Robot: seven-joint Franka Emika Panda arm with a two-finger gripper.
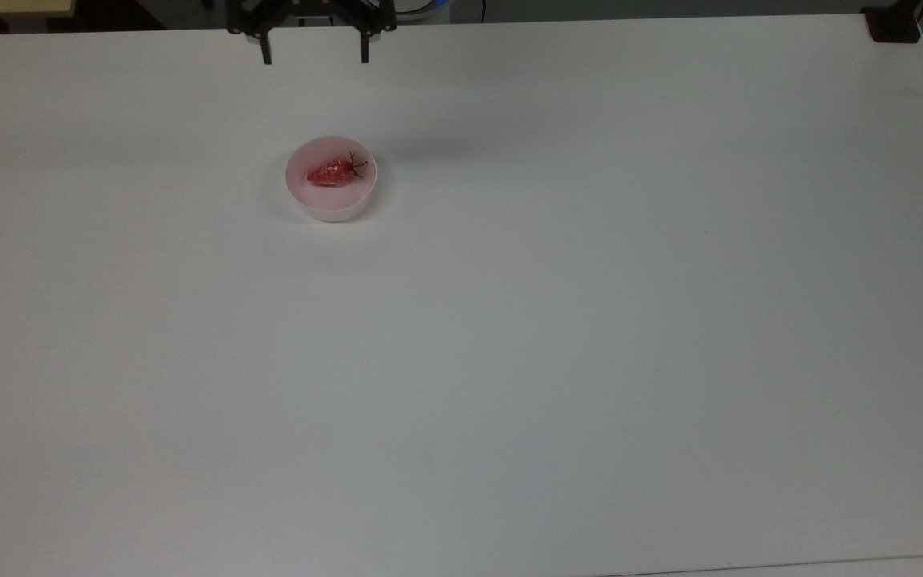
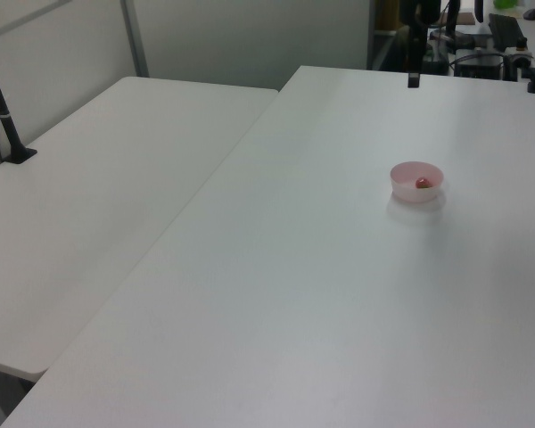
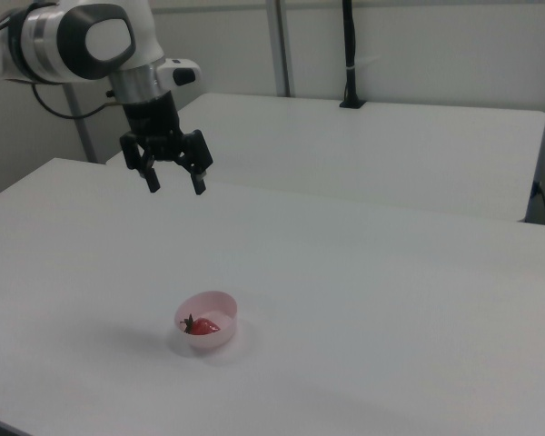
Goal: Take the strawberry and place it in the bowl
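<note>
The small red strawberry with its green leafy top lies on its side inside the pale pink bowl on the white table. In the right view the strawberry rests in the bowl too, and the left view has the bowl with the strawberry in it. My gripper hangs open and empty at the top view's upper edge, well away from the bowl. In the right view the gripper is high above the table, up and to the left of the bowl.
The white table spreads wide around the bowl. A second white table stands alongside at the left view's left, with a black post on it. A black clamp sits at the top view's upper right corner.
</note>
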